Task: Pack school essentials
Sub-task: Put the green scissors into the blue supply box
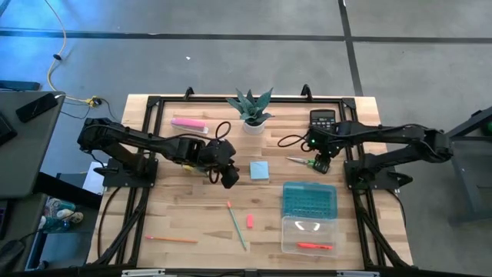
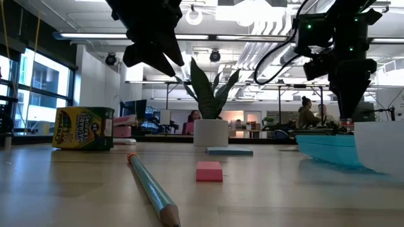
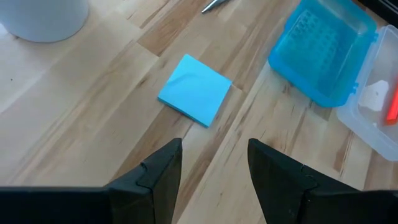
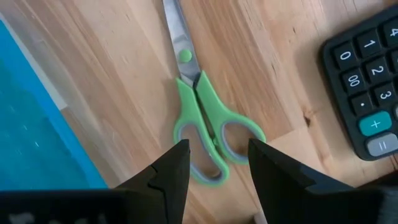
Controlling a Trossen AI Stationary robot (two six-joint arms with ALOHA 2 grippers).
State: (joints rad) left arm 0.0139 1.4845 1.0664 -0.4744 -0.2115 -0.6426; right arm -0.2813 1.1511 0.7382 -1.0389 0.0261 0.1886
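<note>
One orange-red pen (image 1: 315,246) lies packed in our clear box (image 1: 307,235); scissors (image 4: 205,118), notepad (image 3: 194,89), pencil (image 1: 236,225) wait on the bench (image 1: 184,223); both fingers open, empty

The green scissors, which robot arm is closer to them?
The right one. The right gripper hangs directly over the green scissors, its open fingers straddling the handles. The left gripper is farther off, beyond the blue notepad.

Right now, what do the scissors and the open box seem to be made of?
The scissors: blades look like bare metal, grey with a dull shine; handles look like glossy green plastic with a grey inner lining, perhaps rubber. The open box: probably hard plastic, see-through, since a pen shows through the clear half and the other half is tinted blue.
</note>
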